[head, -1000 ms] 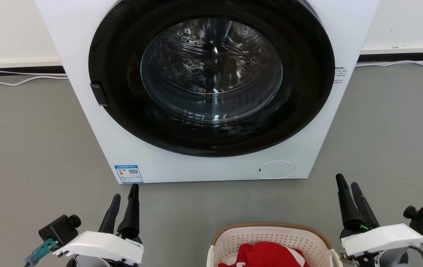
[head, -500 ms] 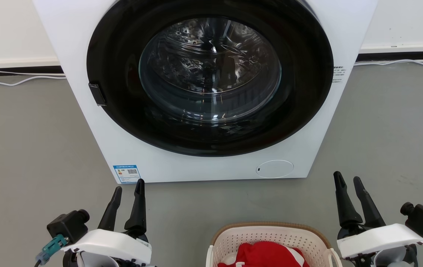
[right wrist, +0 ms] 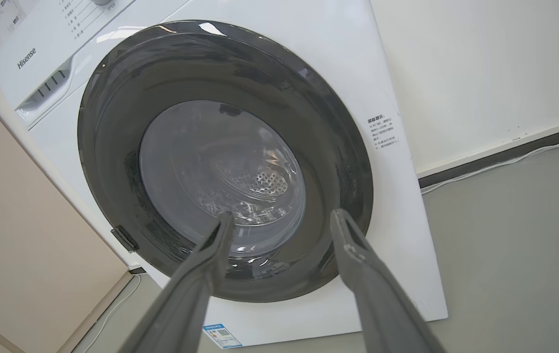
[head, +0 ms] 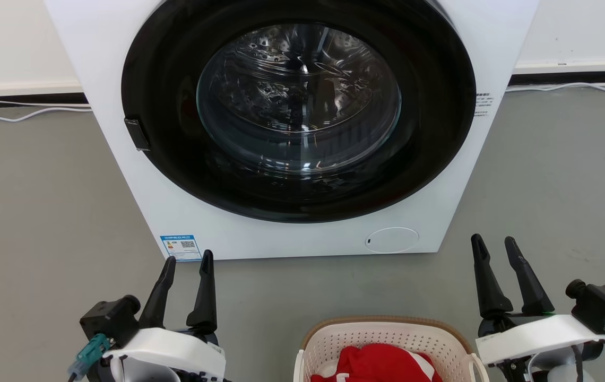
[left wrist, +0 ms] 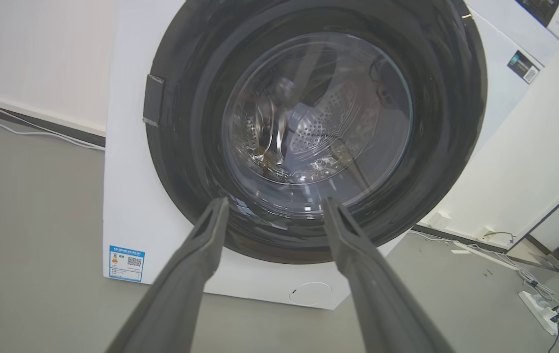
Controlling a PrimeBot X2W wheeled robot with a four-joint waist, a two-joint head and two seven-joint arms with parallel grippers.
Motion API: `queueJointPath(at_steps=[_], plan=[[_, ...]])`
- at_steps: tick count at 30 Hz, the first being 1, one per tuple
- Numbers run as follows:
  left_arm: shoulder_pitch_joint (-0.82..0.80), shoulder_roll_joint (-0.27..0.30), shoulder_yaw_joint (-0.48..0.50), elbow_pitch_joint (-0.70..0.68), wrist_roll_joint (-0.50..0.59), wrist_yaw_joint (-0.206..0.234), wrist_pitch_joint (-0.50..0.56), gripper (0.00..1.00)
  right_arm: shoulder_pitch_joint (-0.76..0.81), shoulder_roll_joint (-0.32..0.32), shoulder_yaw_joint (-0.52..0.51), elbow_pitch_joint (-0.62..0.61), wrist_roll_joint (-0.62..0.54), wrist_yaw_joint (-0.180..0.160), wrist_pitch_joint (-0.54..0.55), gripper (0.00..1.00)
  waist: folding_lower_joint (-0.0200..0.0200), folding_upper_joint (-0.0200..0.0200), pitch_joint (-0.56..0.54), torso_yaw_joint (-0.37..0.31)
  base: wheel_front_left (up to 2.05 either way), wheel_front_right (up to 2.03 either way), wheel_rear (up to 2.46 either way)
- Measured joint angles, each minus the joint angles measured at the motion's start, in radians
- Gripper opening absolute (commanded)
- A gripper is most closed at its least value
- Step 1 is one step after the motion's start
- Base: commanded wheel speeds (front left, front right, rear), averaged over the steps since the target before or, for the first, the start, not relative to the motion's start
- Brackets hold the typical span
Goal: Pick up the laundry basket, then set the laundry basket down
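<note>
**Basket Sits Low, Both Grippers Open and Empty**

The laundry basket (head: 387, 335) is on the floor at the very bottom of the head view. It is the closest thing to the robot, a bit toward its right side. Just the far part of it shows. A red cloth (head: 382, 363) with a bit of white on it lies inside.

The cloth is soft and looks light, so I think the basket will be easy to lift. Its walls are plastic and full of little holes. They look stiff, but they may bend if squeezed hard.

The best spots to grab look like the two white loops. The right handle (head: 476, 366) and the left handle (head: 298, 369) peek out at the sides. One for each gripper should keep the basket flat.

The left gripper (head: 188, 257) is well apart from the basket, with its fingers spread and nothing between them. The right gripper (head: 492, 239) is near the basket's right side. It is spread wide too and holds nothing. Both point away from the basket, so I think the pick-up has not begun.

Farther on, across the grey floor (head: 42, 212), stands the washing machine (head: 132, 180). Its round dark door (head: 300, 106) is shut. I see a shiny drum behind the glass and no clothes.

Last come the pale wall (head: 16, 42) and white cables (head: 21, 115).
</note>
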Motion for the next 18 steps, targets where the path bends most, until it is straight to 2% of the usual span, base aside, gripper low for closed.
queueJointPath(at_steps=[18], plan=[[-0.011, 0.001, -0.032, -0.028, 0.19, 0.026, -0.051, 1.0, -0.001, -0.007, 0.015, -0.012, -0.185, 0.0, -0.05, 1.0, 0.0, 0.0, 0.009, -0.005, 0.0, 0.0, 0.0]])
